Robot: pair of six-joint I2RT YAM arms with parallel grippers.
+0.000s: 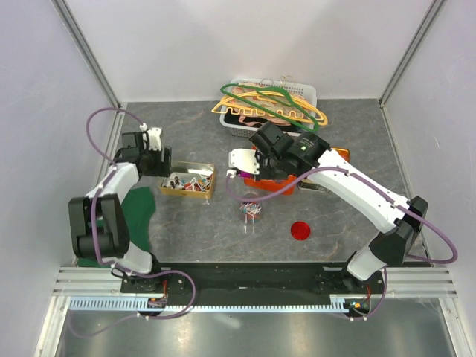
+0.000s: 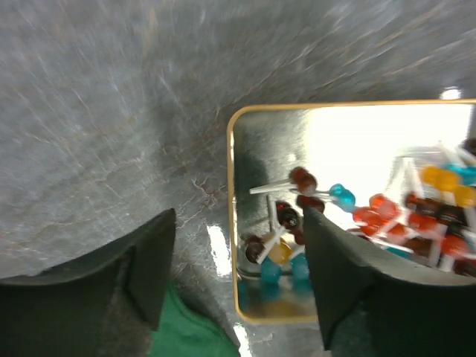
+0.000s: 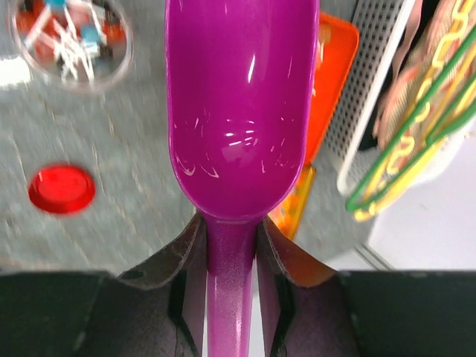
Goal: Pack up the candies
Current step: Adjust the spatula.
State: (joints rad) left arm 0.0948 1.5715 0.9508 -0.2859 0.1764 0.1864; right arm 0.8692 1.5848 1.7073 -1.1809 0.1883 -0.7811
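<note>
Purple, glossy scoop (image 3: 242, 111), handle pinched in right tool (image 3: 232, 249). Left tool (image 2: 238, 223) spread wide over rim of shiny gold-edged tin (image 2: 232, 186). Candies (image 2: 416, 212): heaped in tin, uncounted; a few more in one round glass jar (image 1: 251, 211) on desk (image 1: 186, 227). One red lid (image 1: 300, 230) near jar. Hangers (image 1: 269, 104) piled on white mesh basket (image 1: 306, 92).

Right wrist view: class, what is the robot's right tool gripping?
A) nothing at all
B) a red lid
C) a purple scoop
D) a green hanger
C: the right tool is shut on the narrow handle of the purple scoop, whose bowl fills the middle of that view.
</note>
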